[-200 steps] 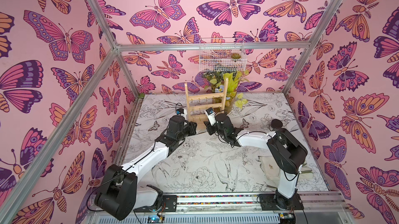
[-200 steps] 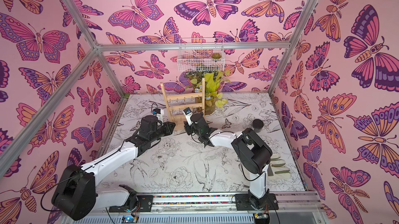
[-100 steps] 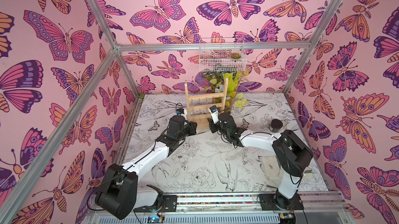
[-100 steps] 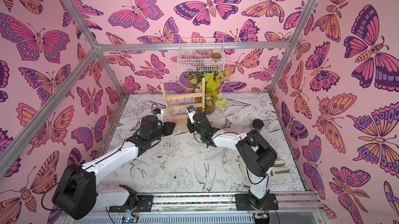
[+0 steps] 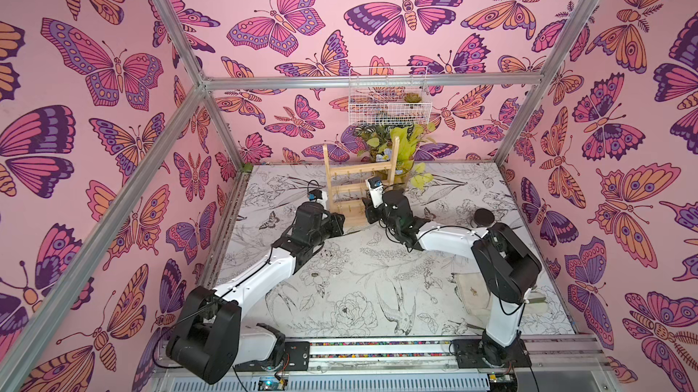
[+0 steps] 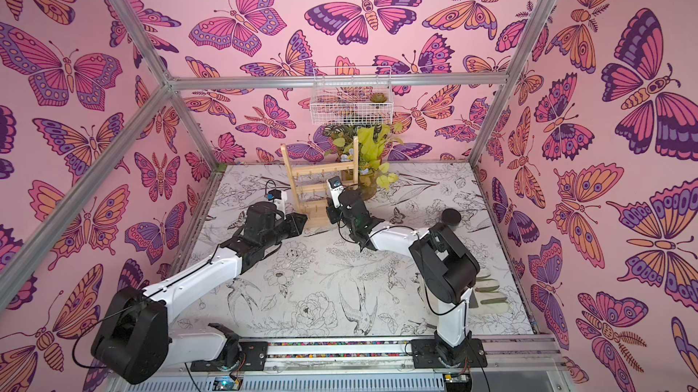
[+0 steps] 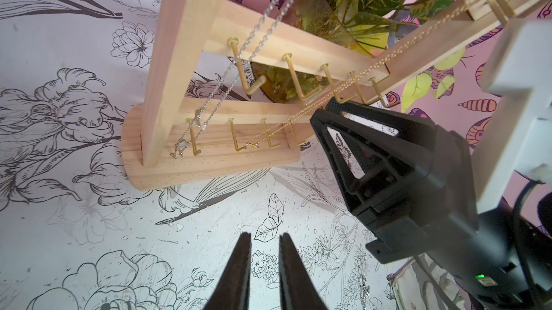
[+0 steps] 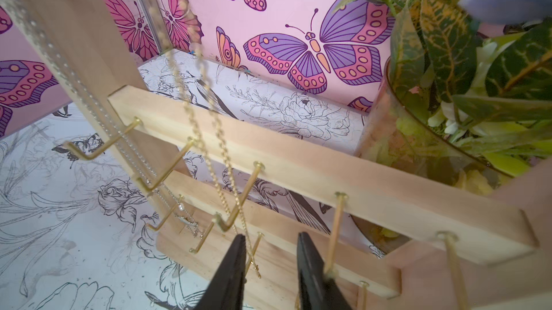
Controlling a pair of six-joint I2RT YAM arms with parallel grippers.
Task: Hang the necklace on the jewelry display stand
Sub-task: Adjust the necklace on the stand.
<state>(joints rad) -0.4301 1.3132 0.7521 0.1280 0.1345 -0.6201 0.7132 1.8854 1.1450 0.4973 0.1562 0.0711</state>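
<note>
The jewelry display stand (image 5: 359, 182) (image 6: 321, 186), a light wooden rack, stands at the back of the table. In the left wrist view the necklace (image 7: 358, 77), a fine gold chain, hangs from a hook on the stand's upper crossbar down to a small bow-shaped pendant near the base. In the right wrist view it (image 8: 221, 144) drops right beside one finger (image 8: 236, 251) of my right gripper (image 8: 271, 236), whose jaws are open with nothing between them. My right gripper (image 5: 366, 207) is at the stand's lower bars. My left gripper (image 7: 264, 235) (image 5: 340, 220) hovers low in front of the base, narrowly open and empty.
A silver chain (image 7: 263, 24) also hangs on the stand. Close behind the stand is a glass vase of leaves (image 5: 400, 152). A white wire basket (image 5: 389, 103) hangs on the back wall. A black round object (image 5: 484, 216) and gloves (image 6: 491, 292) lie on the right.
My right arm has reached slightly farther in toward the stand and its jaws have narrowed a little. The left arm has not moved.
</note>
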